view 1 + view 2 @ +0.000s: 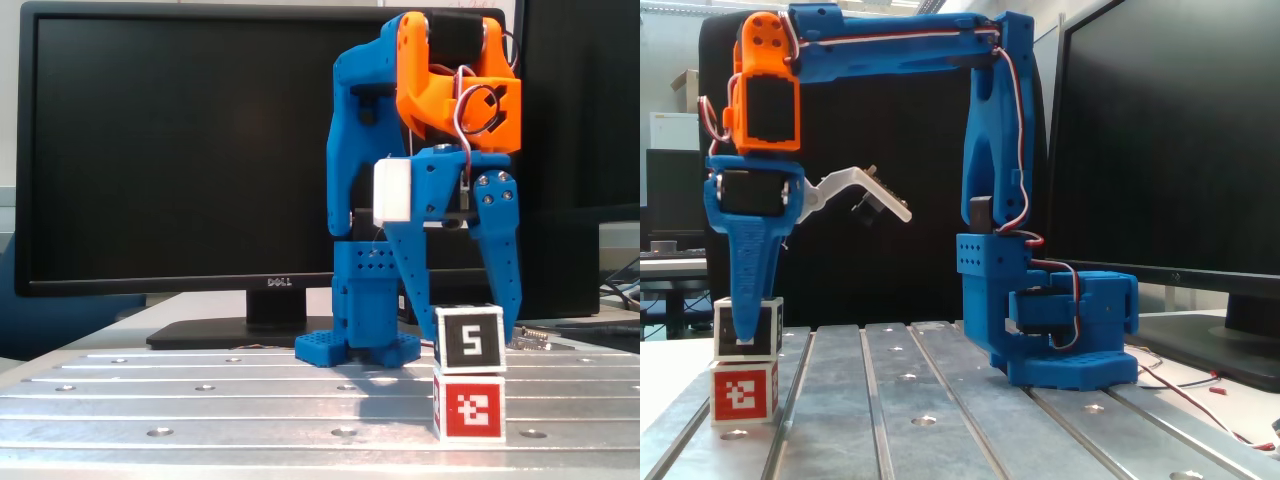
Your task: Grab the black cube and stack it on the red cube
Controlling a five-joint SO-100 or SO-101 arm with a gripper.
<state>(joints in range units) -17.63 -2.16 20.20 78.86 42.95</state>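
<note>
Probably a lab, slotted metal bench, Dell monitor, more desks behind

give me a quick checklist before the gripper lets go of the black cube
1. Black cube sits on the red cube: ok, no gap shows between them in both fixed views.
2. Cubes lined up: ok, edges roughly flush in both fixed views, though the black cube looks turned a little.
3. Black cube level: ok, its top edge looks flat.
4. Gripper closed on the black cube: ok, a finger stands at each side.
5. Red cube flat on the metal table: ok.
6. Room to lift straight up: ok, nothing hangs above the arm in either view.
</note>
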